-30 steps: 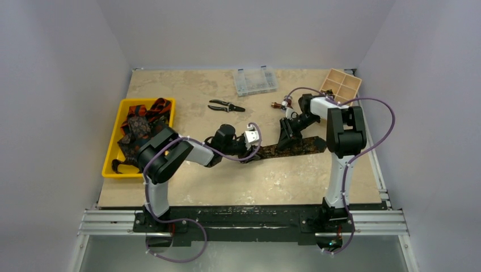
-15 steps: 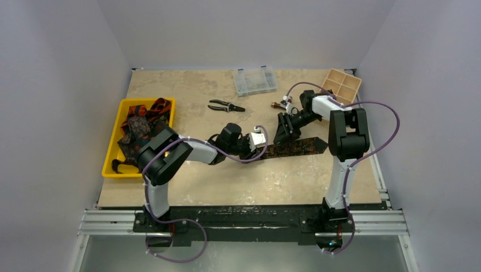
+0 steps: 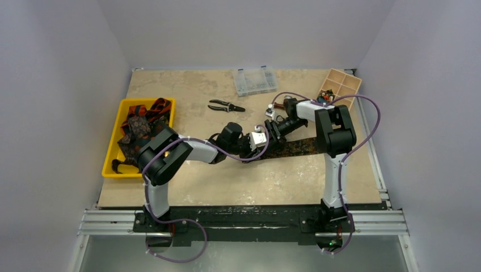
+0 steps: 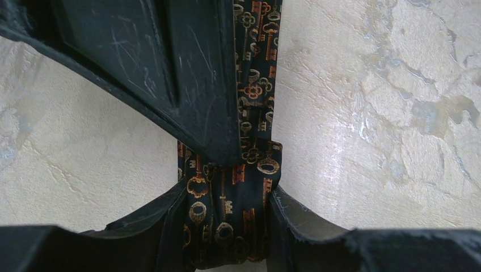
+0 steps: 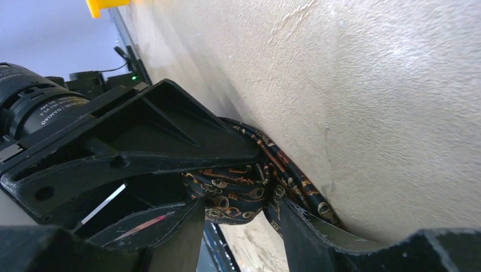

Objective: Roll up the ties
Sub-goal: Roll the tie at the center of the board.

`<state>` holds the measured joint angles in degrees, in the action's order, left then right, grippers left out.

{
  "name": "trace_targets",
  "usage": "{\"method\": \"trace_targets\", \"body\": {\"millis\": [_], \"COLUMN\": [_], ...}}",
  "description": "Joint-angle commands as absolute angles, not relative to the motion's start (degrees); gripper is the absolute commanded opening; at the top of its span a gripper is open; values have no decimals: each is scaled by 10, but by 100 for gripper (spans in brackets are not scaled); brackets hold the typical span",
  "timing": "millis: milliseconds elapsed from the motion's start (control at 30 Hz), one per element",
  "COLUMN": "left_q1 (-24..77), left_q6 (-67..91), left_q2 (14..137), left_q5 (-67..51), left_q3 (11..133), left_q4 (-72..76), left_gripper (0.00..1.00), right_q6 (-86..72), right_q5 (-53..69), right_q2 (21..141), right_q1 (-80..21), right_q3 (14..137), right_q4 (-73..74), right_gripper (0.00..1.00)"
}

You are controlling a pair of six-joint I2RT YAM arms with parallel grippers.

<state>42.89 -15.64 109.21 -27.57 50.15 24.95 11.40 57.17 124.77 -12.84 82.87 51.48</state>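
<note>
At the middle of the bench, the tie lies flat, one end folded into a small roll. My left jaws, partly closed, pinch that roll from both sides. My right jaws straddle it; whether they grip, I cannot tell.
</note>
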Motion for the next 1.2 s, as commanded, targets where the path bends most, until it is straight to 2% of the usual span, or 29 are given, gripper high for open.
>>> {"method": "trace_targets", "body": {"millis": [0, 133, 400, 500, 633, 700, 967, 1167], "left_q1": [430, 429, 429, 426, 412, 404, 399, 396], "left_q6": [-148, -146, -145, -136, -115, -108, -52, 8], "left_q2": [1121, 1123, 1126, 1123, 1107, 1098, 1103, 1176], "left_q5": [-242, -239, -238, -251, -303, -324, -351, -362], "left_q3": [494, 498, 503, 500, 466, 451, 437, 410], "left_q4": [152, 150, 150, 158, 243, 286, 426, 591], "left_gripper": [38, 38, 38, 44, 61, 66, 69, 70], "right_q6": [125, 156, 183, 158, 134, 131, 123, 121], "right_q5": [601, 620, 614, 566, 464, 432, 314, 263], "right_q2": [1259, 1267, 1275, 1271, 1267, 1266, 1259, 1259], "right_q1": [-144, -147, -147, -148, -148, -150, -153, -153], "right_q3": [841, 852, 868, 858, 841, 835, 793, 784], "right_q4": [521, 557, 588, 556, 506, 493, 442, 425], "right_gripper": [50, 41, 0, 0, 0, 0, 0, 0]}}
